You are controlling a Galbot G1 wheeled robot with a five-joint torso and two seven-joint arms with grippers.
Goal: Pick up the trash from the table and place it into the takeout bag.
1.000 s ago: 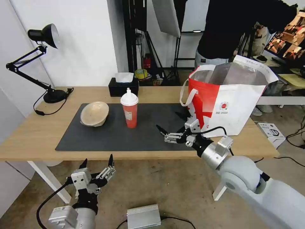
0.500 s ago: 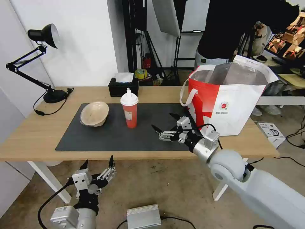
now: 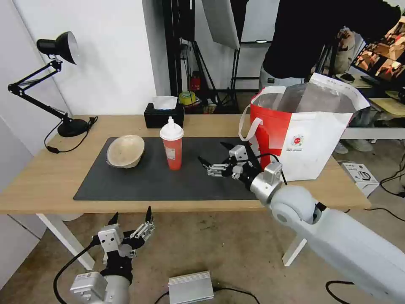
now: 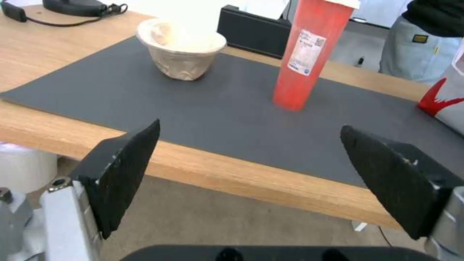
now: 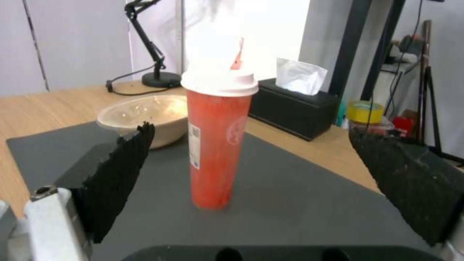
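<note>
Head view: cup [image 3: 171,143] and pulp bowl [image 3: 125,150] stand unbagged on the mat [image 3: 143,181], right gripper [image 3: 214,159] spread wide at the cup's 3 o'clock, bag [image 3: 301,131] beyond, left gripper [image 3: 130,216] wide, parked below table [image 3: 38,181].

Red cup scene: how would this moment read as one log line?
right gripper: open, over mat, facing red cup | left gripper: open, below table edge | pulp bowl: on mat | takeout bag: upright, open

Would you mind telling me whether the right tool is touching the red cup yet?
Apart. In the head view the open right tool sits short of the red cup, with bare mat between them.
</note>
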